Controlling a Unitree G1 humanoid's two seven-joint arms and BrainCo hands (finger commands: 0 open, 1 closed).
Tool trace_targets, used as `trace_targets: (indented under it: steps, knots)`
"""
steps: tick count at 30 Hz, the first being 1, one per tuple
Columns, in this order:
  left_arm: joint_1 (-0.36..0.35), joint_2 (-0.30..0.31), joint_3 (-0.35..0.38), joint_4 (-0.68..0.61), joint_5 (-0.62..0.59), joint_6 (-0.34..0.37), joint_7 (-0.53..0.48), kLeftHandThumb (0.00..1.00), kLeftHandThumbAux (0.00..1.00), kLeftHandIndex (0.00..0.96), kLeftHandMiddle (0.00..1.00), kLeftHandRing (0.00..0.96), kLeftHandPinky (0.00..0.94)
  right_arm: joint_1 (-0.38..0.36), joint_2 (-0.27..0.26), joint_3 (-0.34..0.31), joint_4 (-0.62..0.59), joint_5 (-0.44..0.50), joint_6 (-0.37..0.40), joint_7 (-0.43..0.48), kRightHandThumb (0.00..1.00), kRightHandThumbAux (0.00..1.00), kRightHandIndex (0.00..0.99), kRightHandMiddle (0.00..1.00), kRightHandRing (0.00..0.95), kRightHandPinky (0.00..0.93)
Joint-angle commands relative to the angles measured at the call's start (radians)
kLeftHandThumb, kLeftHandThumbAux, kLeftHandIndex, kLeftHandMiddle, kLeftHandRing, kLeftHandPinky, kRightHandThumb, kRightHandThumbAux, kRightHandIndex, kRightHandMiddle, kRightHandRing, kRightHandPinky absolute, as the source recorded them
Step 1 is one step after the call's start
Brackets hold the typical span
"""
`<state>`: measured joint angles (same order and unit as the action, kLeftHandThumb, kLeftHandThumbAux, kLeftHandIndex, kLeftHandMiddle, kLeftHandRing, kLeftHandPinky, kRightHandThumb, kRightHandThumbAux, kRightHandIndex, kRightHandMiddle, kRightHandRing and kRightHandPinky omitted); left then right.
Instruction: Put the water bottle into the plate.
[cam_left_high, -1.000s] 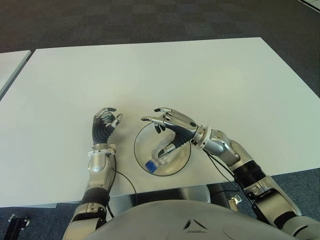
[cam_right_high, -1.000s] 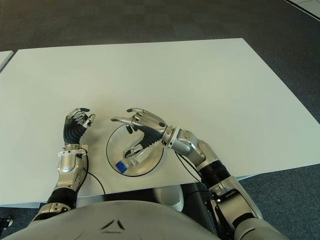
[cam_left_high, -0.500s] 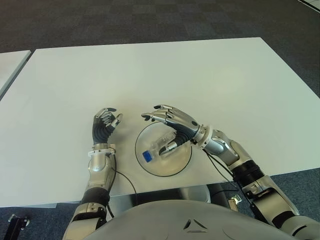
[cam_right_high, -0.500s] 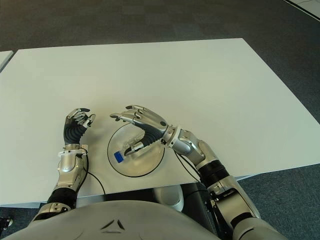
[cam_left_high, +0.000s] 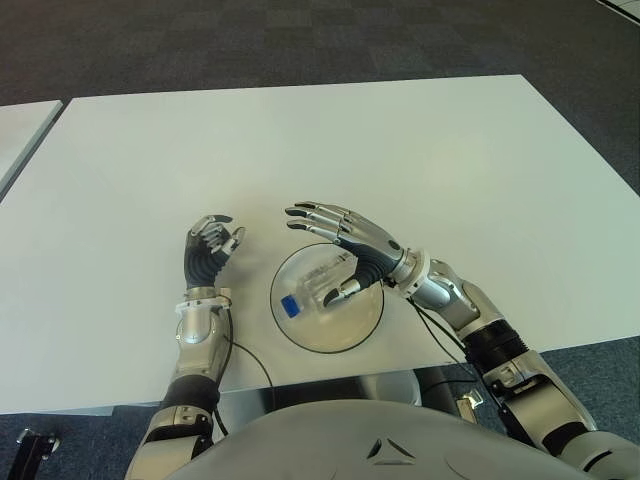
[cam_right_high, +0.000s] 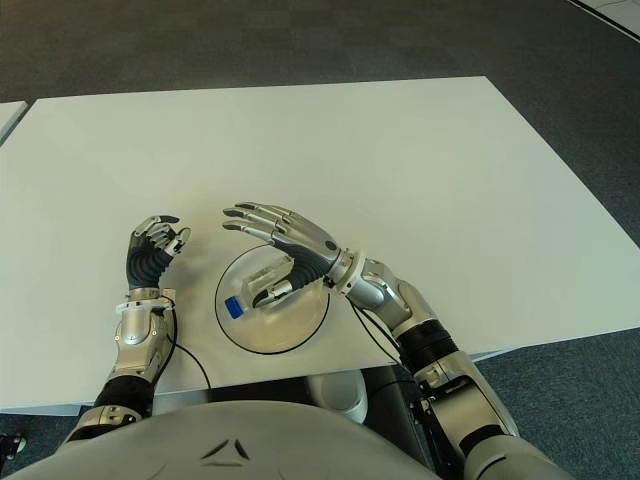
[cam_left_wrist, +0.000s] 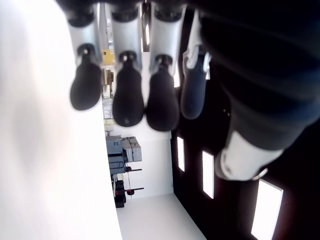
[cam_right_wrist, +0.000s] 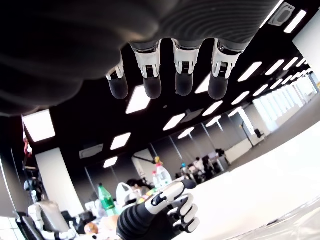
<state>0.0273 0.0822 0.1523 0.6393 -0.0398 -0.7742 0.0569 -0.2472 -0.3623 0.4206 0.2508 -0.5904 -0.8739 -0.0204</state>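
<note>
Water bottle (cam_left_high: 315, 292), clear-bodied with a blue cap, lying on its side inside the plate (cam_left_high: 345, 333), cap toward the robot's left; the plate, a clear round dish with a dark rim, stands on the white surface (cam_left_high: 420, 160) near its front edge, between the two arms; right robot hand (cam_left_high: 345, 245) held over the far half of the plate, fingers extended and spread, holding nothing, its thumb (cam_left_high: 340, 290) just beside the bottle's body, contact not determinable; left robot hand (cam_left_high: 210, 245) shown to the left of the plate, apart from it, fingers curled and empty; the eye views alone show bottle, plate and both arms together; the right wrist view shows four fingertips (cam_right_wrist: 152, 85) of its own hand spread against ceiling lights, the left robot hand farther off, and only a sliver of clear rim at one corner, the bottle itself out of frame; the left wrist view shows its own dark fingertips (cam_left_wrist: 127, 102) bent side by side beside the white surface, with neither plate nor bottle; no label or writing on the bottle is legible in any view.
</note>
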Motion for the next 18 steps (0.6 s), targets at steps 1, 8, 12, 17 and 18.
trace_targets:
  steps: [1,8,12,17,18]
  knots:
    - [0.030,-0.003,0.001,0.037,0.005,0.001,-0.011,0.691,0.721,0.434,0.726,0.723,0.695,-0.007,0.012,-0.010,0.002,0.021,0.003,0.008,0.275,0.186,0.000,0.000,0.000,0.000]
    - [0.031,-0.003,0.001,0.036,0.015,0.001,0.000,0.691,0.721,0.434,0.730,0.730,0.713,0.017,0.019,-0.032,-0.025,0.075,0.035,0.034,0.287,0.194,0.000,0.000,0.000,0.000]
    - [0.032,-0.004,0.000,0.034,0.016,0.001,0.001,0.691,0.721,0.434,0.734,0.734,0.719,0.042,0.033,-0.052,-0.025,0.155,0.047,0.044,0.293,0.221,0.000,0.000,0.000,0.000]
    - [0.032,-0.006,0.000,0.033,0.009,0.001,-0.005,0.691,0.721,0.434,0.738,0.738,0.711,0.068,0.082,-0.081,-0.020,0.290,0.070,0.057,0.295,0.296,0.000,0.000,0.000,0.000]
    - [0.032,-0.006,0.000,0.032,0.008,0.001,-0.006,0.691,0.721,0.434,0.738,0.738,0.710,0.072,0.090,-0.086,-0.021,0.308,0.077,0.060,0.288,0.312,0.000,0.000,0.000,0.000]
